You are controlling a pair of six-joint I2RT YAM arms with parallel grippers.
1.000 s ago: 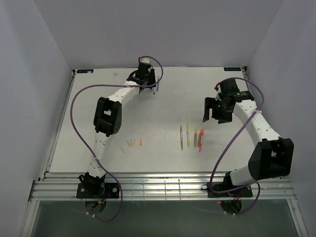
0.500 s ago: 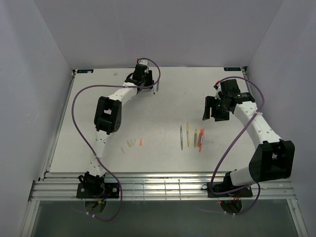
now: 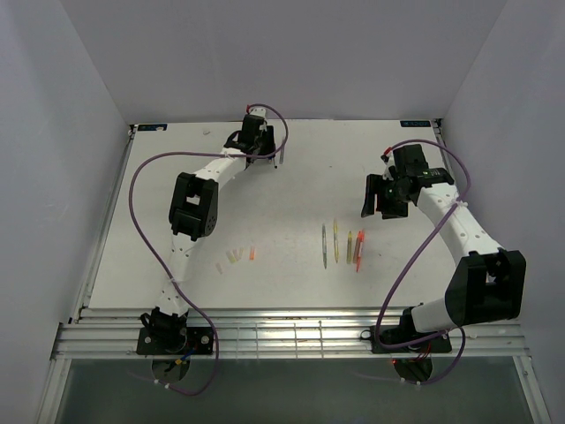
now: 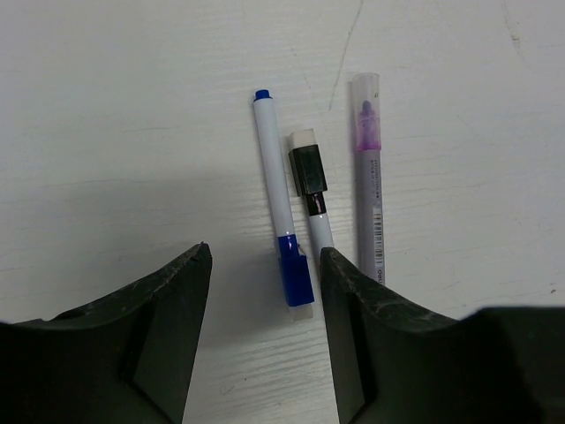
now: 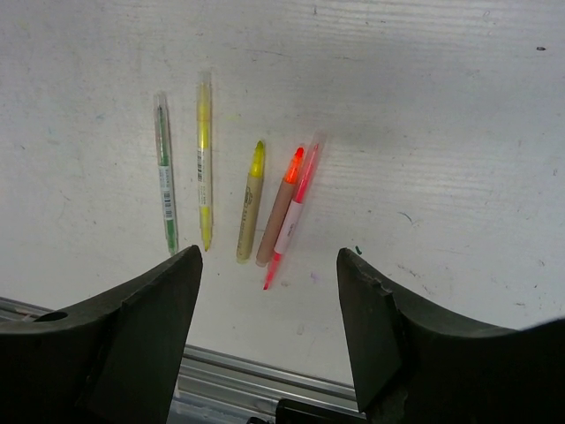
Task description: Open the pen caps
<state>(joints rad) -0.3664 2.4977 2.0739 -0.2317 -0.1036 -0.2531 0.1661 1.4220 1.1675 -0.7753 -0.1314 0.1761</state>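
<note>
Blue cap (image 4: 296, 281) sits on its marker (image 4: 275, 168), flat on the table (image 4: 132, 132), framed by the open, empty left gripper (image 4: 265, 256), probably lined up for grasping. Right gripper (image 5: 269, 258), also open, hovers above seemingly uncapped pens (image 5: 250, 201).

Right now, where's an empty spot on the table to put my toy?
Bare middle, between the left gripper and right gripper; also between the loose caps and the row of pens. Crowded under the left gripper: three pens.

Three pens (image 4: 309, 172) lie side by side toward the table's (image 3: 291, 283) back; nearer, five pens (image 5: 250, 203) sit right of the loose caps (image 3: 234, 256).
</note>
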